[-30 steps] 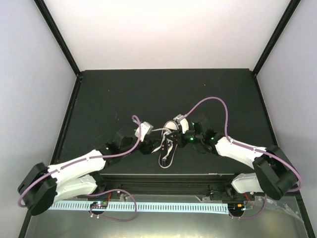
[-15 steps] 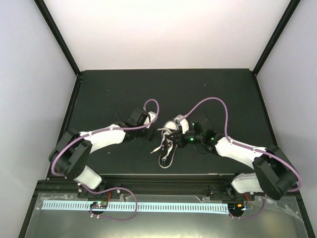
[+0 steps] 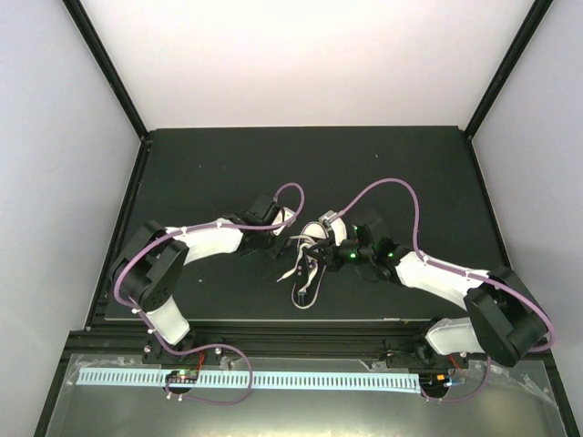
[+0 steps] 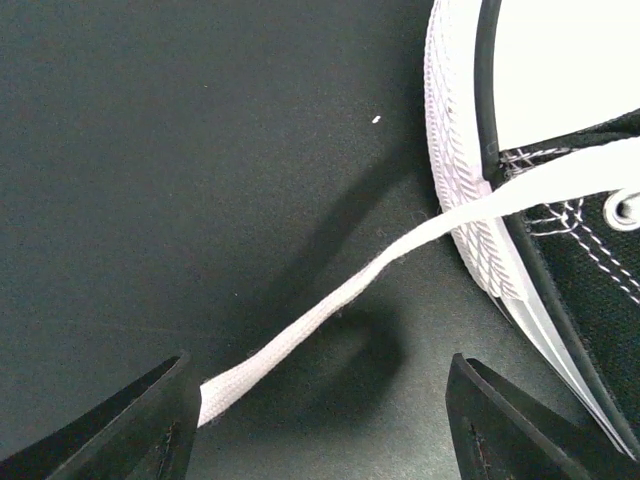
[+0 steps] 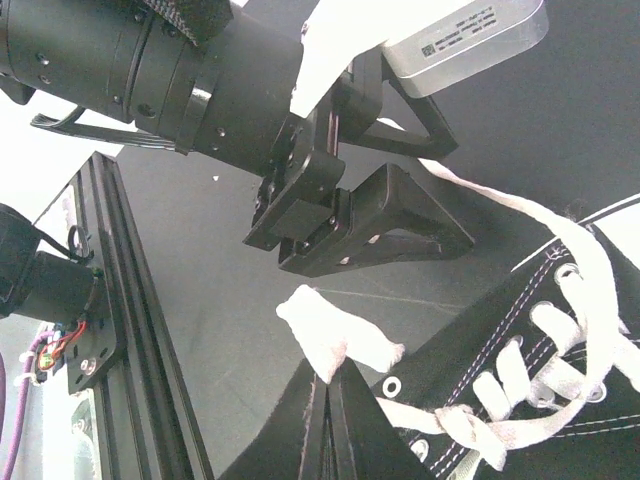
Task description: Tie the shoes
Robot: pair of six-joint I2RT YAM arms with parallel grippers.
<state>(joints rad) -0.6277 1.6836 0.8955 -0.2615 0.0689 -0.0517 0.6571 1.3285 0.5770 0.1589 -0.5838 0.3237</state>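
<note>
The shoe [image 3: 306, 286] sits on the black table [image 3: 200, 173], near the front edge, between the two arms. The right gripper [image 5: 330, 378] is right over the shoe's laced top and is pinched tight on one white lace [image 5: 325, 335]. The left gripper [image 4: 318, 410] is just left of the shoe, low over the table, fingers wide apart. A second lace [image 4: 330, 305] runs from the shoe to between them.

Matte black worktop [image 3: 200, 173], evenly lit. Pale walls [image 3: 301, 55] rise past its far edge, black posts [image 3: 105, 68] at both far corners.
</note>
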